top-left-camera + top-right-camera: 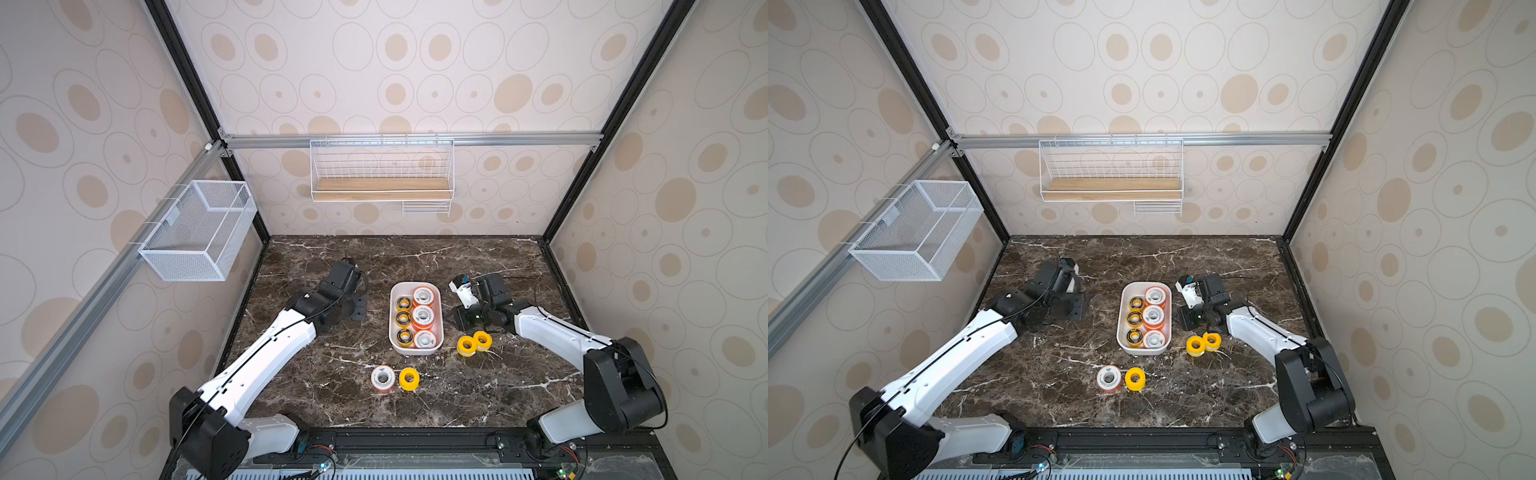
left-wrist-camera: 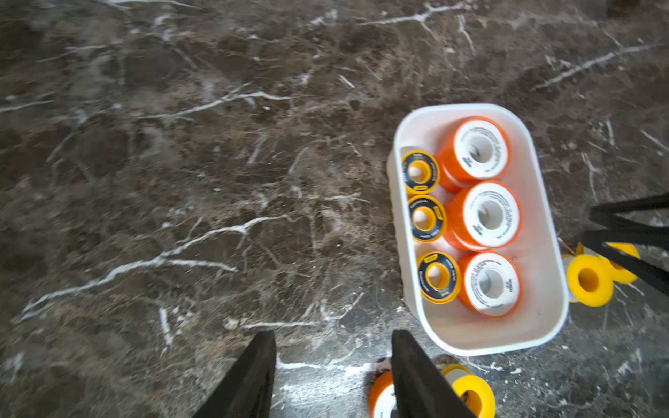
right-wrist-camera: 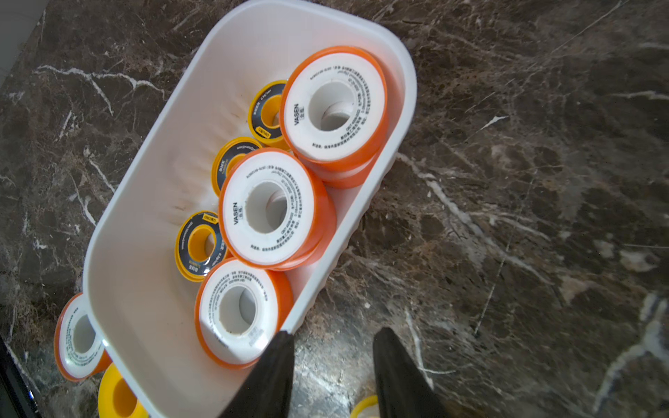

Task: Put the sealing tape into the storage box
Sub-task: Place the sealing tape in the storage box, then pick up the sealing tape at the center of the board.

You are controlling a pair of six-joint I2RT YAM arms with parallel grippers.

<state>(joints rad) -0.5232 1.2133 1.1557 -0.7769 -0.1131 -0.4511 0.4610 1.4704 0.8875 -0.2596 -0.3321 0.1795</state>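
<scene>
The white storage box (image 1: 400, 291) (image 1: 1130, 291) stands mid-table and holds eight sealing tape spools: five white-faced with orange rims (image 1: 423, 317) and three yellow with dark faces (image 1: 403, 319). Loose on the marble lie one orange-rimmed spool (image 1: 382, 377), a yellow spool (image 1: 409, 379) beside it, and two yellow spools (image 1: 473, 343) right of the box. My left gripper (image 2: 333, 334) hangs open over bare marble left of the box (image 2: 543, 289), nothing between its fingers. My right gripper (image 3: 335, 333) is open and empty at the box's right wall (image 3: 365, 202), above the yellow pair.
A white mesh basket (image 1: 199, 230) hangs on the left wall. A wire shelf with a wooden board (image 1: 381, 187) is fixed to the back wall. Both arms reach in from the front corners over the dark marble table (image 1: 478, 266).
</scene>
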